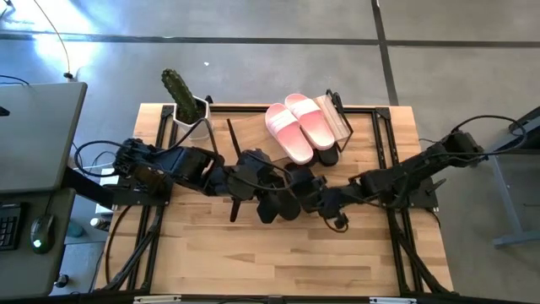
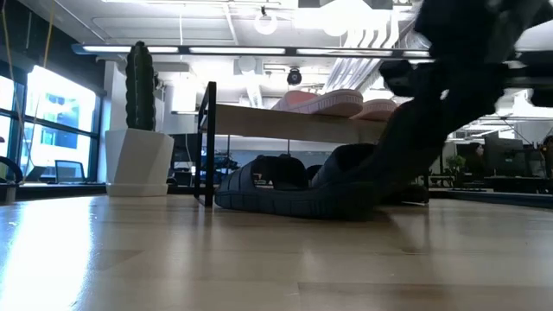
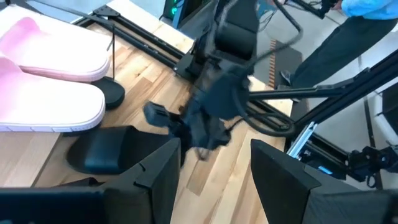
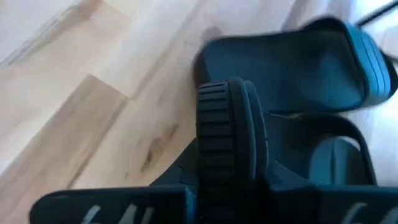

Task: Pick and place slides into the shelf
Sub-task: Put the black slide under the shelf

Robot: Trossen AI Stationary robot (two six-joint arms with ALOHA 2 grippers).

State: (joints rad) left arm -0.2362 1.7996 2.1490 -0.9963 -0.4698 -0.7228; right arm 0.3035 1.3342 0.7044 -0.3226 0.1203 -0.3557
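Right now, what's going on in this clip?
Two dark robot arms meet over the middle of the wooden table, working on black slide sandals lying in front of the low wood-topped shelf. The right gripper is clamped on the edge of one black slide; the left gripper is open beside them. The pale pink pair already sits on top of the shelf. A potted cactus stands at the table's corner.

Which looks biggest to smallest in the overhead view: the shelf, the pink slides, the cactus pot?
As they appear in the high view:
1. The shelf, clearly the widest, spanning from beside the pot past the pink pair.
2. The pink slides, taken as a pair.
3. The cactus pot, smaller than the pair, though close to one single slide.
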